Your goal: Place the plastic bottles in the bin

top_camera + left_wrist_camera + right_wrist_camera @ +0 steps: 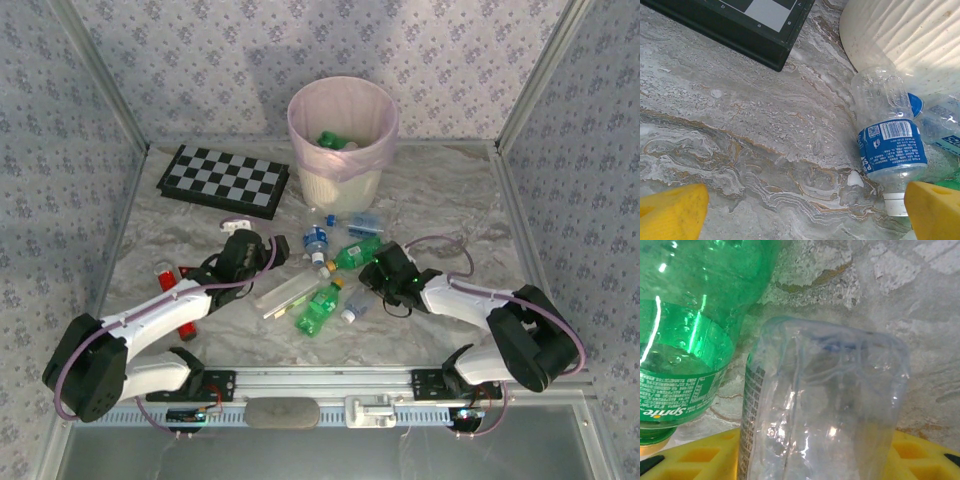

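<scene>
Plainly, green btl reads "Sprite" (white lettering).

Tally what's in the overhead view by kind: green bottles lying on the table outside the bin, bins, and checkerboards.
Green bottles on the table: 2
Bin: 1
Checkerboard: 1
Total: 4

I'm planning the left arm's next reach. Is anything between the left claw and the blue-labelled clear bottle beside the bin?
Nothing visible does. Bare table lies between the open left claw and the blue-labelled bottle; the checkerboard sits well aside.
</scene>
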You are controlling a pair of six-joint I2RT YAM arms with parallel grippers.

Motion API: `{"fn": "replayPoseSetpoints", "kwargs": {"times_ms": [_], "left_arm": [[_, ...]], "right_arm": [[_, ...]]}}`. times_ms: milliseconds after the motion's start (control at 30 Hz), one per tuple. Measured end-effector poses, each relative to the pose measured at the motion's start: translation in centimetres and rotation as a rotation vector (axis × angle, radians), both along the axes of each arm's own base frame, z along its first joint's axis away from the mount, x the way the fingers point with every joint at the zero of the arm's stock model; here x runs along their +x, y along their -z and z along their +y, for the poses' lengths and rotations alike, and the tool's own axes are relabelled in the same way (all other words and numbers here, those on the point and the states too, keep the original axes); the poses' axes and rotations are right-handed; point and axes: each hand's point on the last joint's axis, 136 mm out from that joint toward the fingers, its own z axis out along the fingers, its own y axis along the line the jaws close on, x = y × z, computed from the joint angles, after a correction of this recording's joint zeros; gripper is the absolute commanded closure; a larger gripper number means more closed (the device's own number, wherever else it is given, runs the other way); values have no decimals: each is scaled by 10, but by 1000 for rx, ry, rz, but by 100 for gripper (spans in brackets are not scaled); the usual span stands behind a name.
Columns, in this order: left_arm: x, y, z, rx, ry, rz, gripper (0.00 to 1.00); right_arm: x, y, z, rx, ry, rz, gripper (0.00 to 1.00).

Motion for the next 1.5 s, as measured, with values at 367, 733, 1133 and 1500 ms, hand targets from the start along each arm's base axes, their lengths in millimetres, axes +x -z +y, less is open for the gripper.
{"fn": "replayPoseSetpoints", "kwargs": {"times_ms": [367, 733, 1133, 1500], "left_arm": [[1, -1, 4, 19, -13, -9, 0], [14, -15, 20, 49, -49, -37, 0], [5, -10, 37, 31, -86, -37, 0], [-18, 10, 48, 16, -86, 1, 0]], "right_arm": [[15, -24, -8, 50, -25, -84, 57], [51, -135, -54, -10, -46, -364, 57], [107, -263, -50, -72, -153, -645, 58], [173, -373, -13, -4, -231, -892, 57]]}}
